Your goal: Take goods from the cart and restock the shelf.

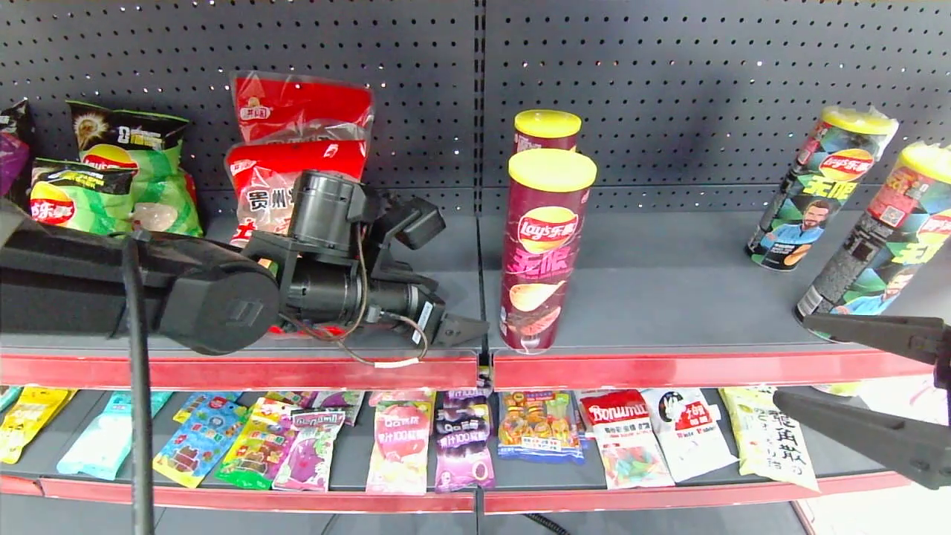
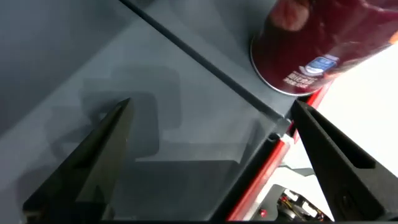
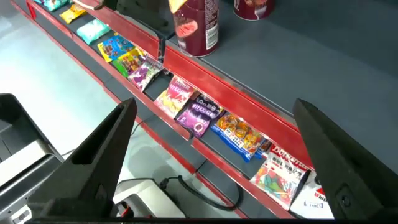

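The dark red can of chips [image 1: 546, 253] stands up straight on the top shelf [image 1: 669, 297], close to its red front edge. Another can just like it [image 1: 547, 130] stands right behind it.

The left gripper [image 1: 457, 327] lies low over the shelf, just beside the front can and not touching it. Its fingers are spread wide and hold nothing. The right gripper [image 1: 791, 359] hangs in front of the shelf, off to the right and well apart from the red cans. Its fingers are spread too, and it holds nothing.

I think the putting-down step for this can is about done. The can is on the shelf and no gripper holds it.

The next move needs care. The left arm has to pull back out without bumping the can, because a tall can near the edge could tip and fall. Then a gripper has to go to the cart for the next thing.

There are red bags [image 1: 297, 148] behind the left arm and small candy packs [image 1: 401, 438] on the shelf below.
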`<state>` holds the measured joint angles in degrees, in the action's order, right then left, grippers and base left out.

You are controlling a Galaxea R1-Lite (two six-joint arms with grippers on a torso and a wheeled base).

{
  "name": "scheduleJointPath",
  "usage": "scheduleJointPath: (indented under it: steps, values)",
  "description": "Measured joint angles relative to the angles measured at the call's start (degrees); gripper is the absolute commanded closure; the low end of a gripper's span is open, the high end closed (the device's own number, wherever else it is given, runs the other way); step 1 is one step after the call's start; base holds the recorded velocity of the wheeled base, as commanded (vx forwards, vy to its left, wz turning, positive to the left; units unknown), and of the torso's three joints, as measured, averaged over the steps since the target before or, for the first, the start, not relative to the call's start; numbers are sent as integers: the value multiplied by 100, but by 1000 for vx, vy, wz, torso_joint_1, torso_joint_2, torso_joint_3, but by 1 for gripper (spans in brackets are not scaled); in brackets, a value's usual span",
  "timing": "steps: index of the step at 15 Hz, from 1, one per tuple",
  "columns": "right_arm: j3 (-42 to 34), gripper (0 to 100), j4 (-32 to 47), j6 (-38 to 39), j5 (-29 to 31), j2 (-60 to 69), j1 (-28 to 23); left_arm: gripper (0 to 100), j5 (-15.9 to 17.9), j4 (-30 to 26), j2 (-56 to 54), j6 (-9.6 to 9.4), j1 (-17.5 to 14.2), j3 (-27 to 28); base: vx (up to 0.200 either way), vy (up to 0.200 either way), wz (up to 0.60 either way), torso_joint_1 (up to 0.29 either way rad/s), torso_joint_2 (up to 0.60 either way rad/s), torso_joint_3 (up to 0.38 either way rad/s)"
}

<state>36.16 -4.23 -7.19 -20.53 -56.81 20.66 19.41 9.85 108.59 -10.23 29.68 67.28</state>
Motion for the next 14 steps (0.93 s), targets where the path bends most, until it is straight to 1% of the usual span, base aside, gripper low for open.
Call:
scheduleJointPath:
  steps: [2, 14]
  values:
    - [-28, 0, 0, 0, -2, 0, -2, 0, 7, 0, 105, 0, 29, 122, 0, 0, 0, 0, 0, 0]
    - [-22, 0, 13, 2, 0, -18, -2, 0, 10, -2, 414, 11, 146, 457, 0, 0, 0, 0, 0, 0]
